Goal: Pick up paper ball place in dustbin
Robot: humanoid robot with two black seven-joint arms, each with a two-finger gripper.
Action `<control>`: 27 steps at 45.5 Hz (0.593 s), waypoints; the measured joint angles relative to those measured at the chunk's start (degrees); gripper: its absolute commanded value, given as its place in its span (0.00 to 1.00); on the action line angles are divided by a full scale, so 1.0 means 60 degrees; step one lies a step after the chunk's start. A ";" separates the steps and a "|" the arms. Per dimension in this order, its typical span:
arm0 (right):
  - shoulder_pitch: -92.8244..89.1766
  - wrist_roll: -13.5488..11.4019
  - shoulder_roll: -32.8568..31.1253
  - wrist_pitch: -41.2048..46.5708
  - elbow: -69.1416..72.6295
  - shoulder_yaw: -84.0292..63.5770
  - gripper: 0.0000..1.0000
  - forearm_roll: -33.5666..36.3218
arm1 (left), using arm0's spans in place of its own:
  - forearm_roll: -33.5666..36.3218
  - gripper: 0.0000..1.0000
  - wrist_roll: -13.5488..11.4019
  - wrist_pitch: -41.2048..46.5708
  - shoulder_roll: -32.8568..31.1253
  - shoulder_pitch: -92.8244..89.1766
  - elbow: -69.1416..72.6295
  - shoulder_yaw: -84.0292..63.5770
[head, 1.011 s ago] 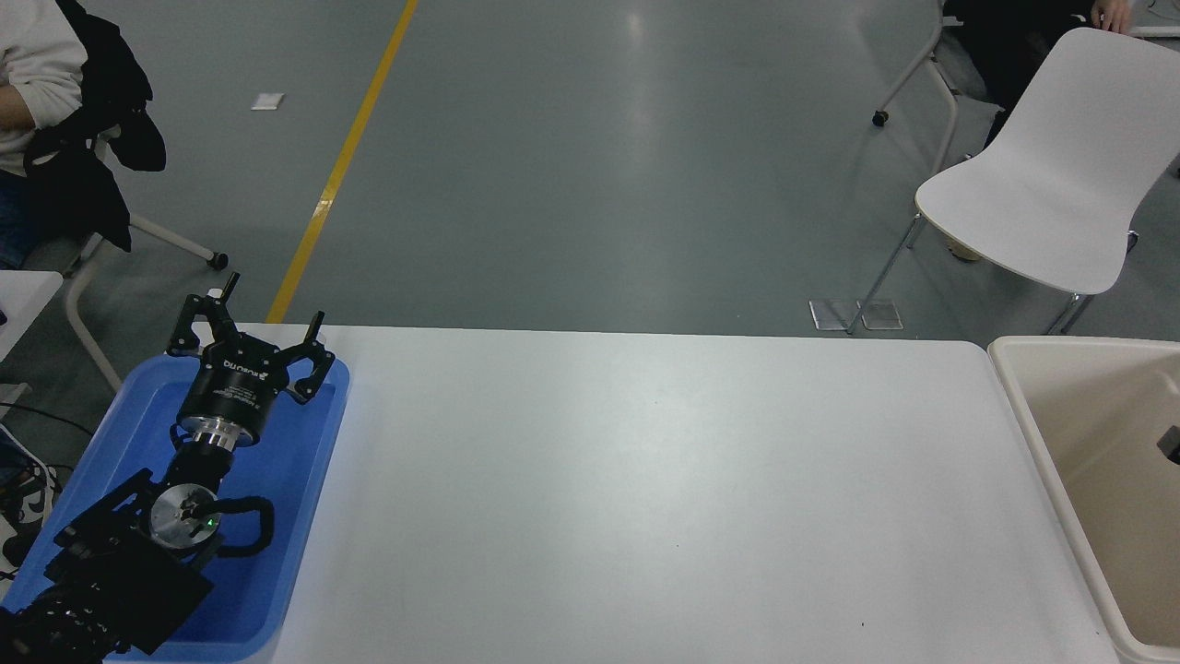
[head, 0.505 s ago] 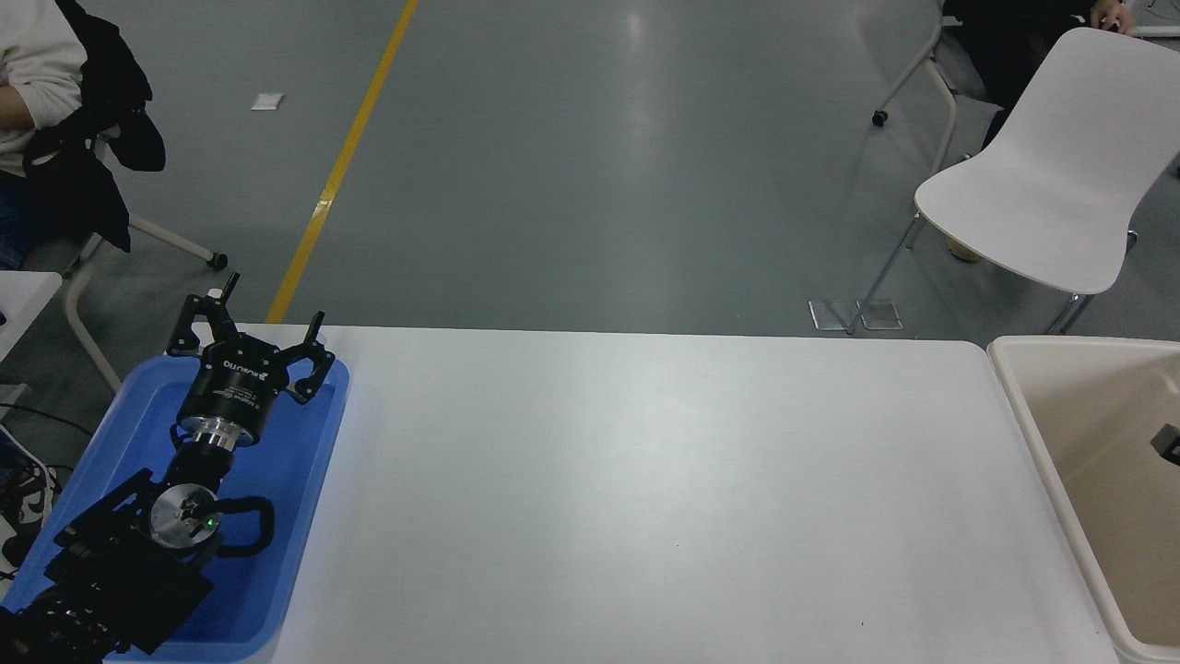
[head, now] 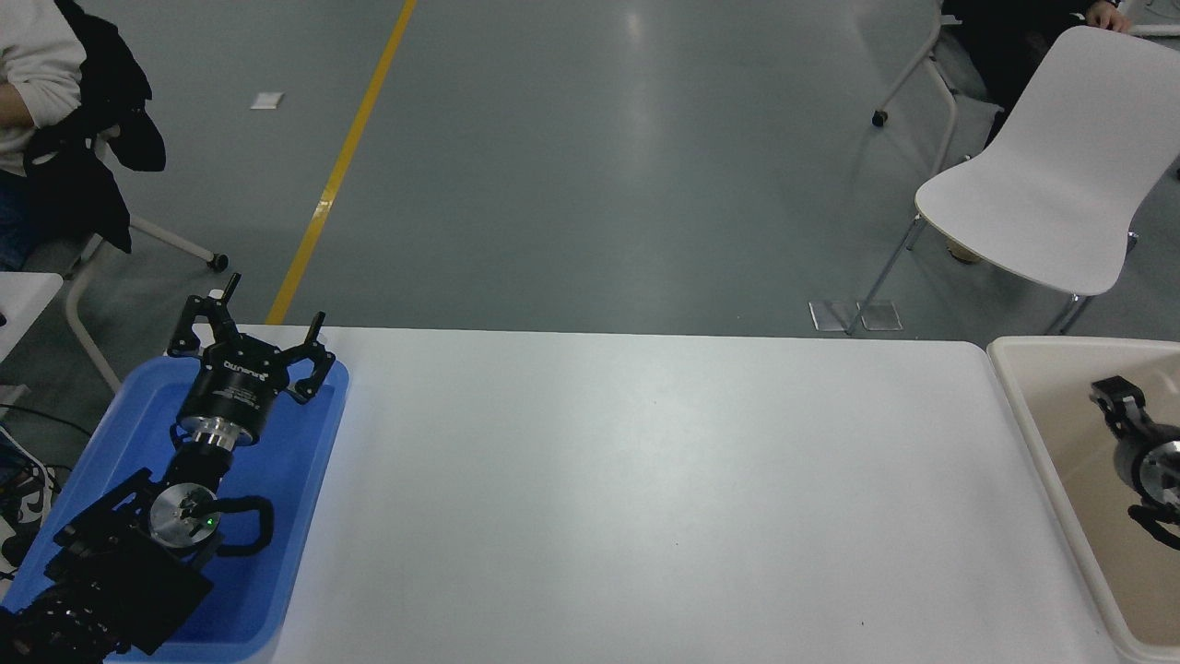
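Note:
The cream-beige dustbin (head: 1044, 461) stands at the table's right end, cut off by the picture's edge. My right gripper (head: 1118, 397) comes in from the right edge and hangs over the inside of the dustbin; only part of it shows. The paper ball is not in view anywhere on the table or in the visible part of the bin. My left gripper (head: 253, 325) is parked at the lower left over the blue tray, open and empty.
A shallow blue tray (head: 304, 480) lies at the table's left end under the left arm. A white chair (head: 1042, 184) stands beyond the far right corner. A seated person (head: 28, 83) is at the top left.
My right gripper has come into view from the right edge over the dustbin; earlier only a small dark tip showed there. The left arm has not moved.

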 measured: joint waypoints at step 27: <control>-0.2134 0.2763 0.2429 0.1903 0.2332 0.5817 1.00 -0.0080 | -0.0009 1.00 0.0001 0.0005 0.0001 0.0011 0.0001 0.0000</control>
